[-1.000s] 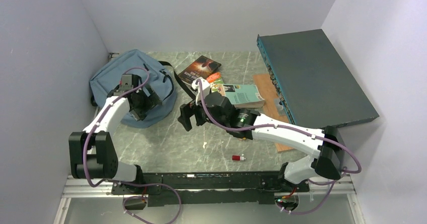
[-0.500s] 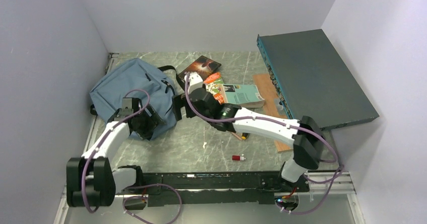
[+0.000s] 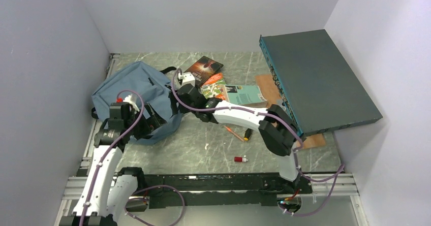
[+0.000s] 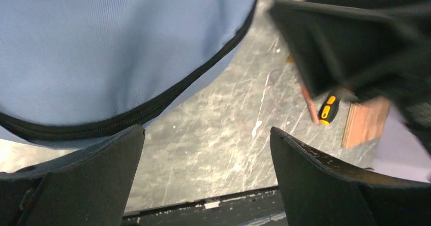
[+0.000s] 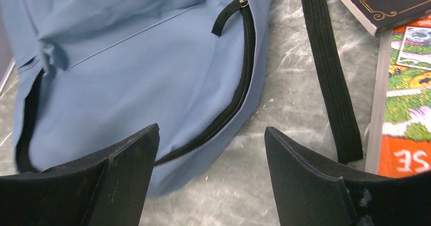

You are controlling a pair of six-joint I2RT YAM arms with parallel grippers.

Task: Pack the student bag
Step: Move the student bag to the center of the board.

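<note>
1. Two grippers meet at the lower right edge of the student bag (image 3: pixel 133 84), which lies on the marble table (image 3: pixel 203 150), left of centre in the top view.
2. Left gripper (image 3: pixel 151 120) is spread wide with nothing between its fingers, at the bag's zippered lower rim.
3. Right gripper (image 3: pixel 176 98) gapes empty too, over the bag's right edge, with a black strap (image 5: pixel 330 84) just beside it.
4. Books (image 3: pixel 239 94) lie right of the bag, near frame centre.

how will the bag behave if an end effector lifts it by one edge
Probably floppy: the bag lies slumped and creased, so a lifted edge would likely sag and fold. It looks flat, so likely light. Pushed, its fabric may bunch rather than slide whole.
</note>
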